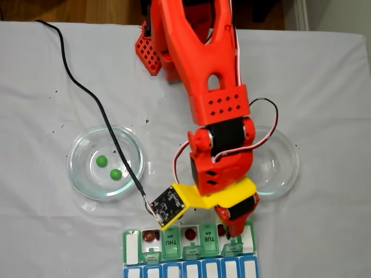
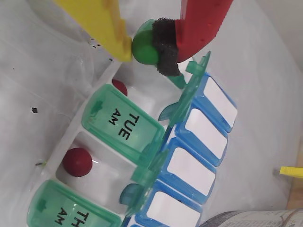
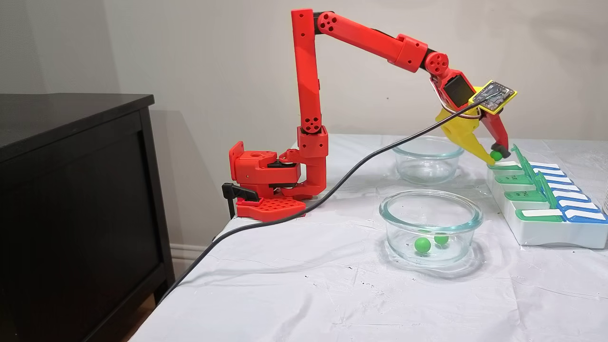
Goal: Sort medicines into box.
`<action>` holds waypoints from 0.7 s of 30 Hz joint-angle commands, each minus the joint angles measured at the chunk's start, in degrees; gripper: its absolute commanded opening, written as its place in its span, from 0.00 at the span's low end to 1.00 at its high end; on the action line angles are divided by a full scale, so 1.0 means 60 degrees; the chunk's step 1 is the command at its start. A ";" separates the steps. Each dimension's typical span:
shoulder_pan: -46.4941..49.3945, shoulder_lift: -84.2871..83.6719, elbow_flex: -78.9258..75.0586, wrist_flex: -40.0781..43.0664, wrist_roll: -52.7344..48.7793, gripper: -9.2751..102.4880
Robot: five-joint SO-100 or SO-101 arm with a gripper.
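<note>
A green ball (image 2: 144,48) is pinched in the claw (image 2: 147,47) at the wrist view's top. Below it lies the box (image 2: 118,127), two red balls (image 2: 77,161) seen in its open compartments.

We see a bright red plastic arm (image 3: 308,95) with perforated panels, a yellow fixed finger (image 2: 102,26), a black-padded red finger (image 2: 199,23), and white-red wires at three o'clock.

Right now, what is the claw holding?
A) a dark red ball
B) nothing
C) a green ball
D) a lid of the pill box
C: in the wrist view the claw pinches a green ball between its yellow and red fingers, above the pill organizer.
</note>
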 commanded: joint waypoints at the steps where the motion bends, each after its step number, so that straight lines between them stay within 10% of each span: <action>1: -0.0132 0.0044 -0.0366 -0.0615 0.0088 0.08; 21: 0.0000 -0.0645 -0.0396 -0.1055 -0.0381 0.22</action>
